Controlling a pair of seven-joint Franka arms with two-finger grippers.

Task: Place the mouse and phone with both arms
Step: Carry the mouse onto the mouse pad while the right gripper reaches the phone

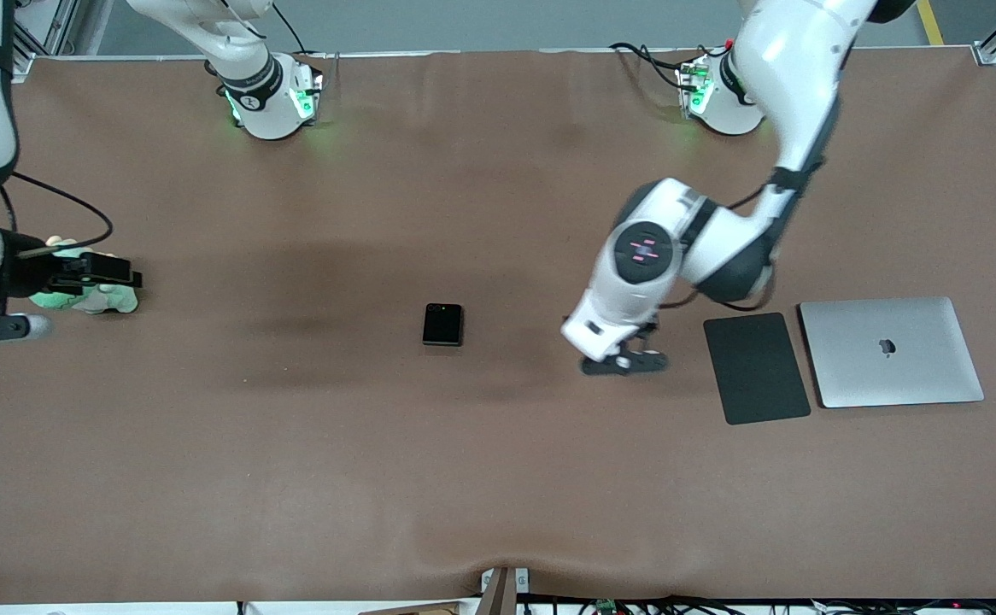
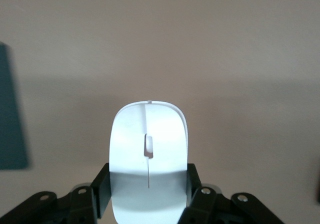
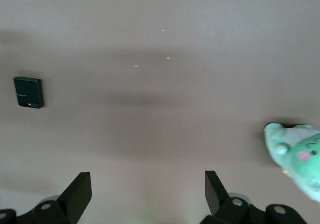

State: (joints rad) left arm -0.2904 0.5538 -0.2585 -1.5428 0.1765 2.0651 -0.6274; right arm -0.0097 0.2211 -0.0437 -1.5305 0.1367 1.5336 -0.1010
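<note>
Left wrist view has the mouse (image 2: 149, 159) clamped between the fingers of the left gripper (image 2: 149, 196), so that half of the job is under way: picked up, not yet set down. From the front, that gripper (image 1: 623, 360) hangs over bare table, with the dark pad (image 1: 756, 367) and the closed laptop (image 1: 891, 352) just beside it toward the left arm's end. The phone (image 1: 442, 325) lies untouched on the table, well apart from both grippers. The right gripper (image 3: 148, 193) hovers with its jaws spread and nothing in them, over the table near a green plush toy (image 1: 88, 295) (no part of the task, I'd guess). Placing the mouse and the whole phone move remain.
</note>
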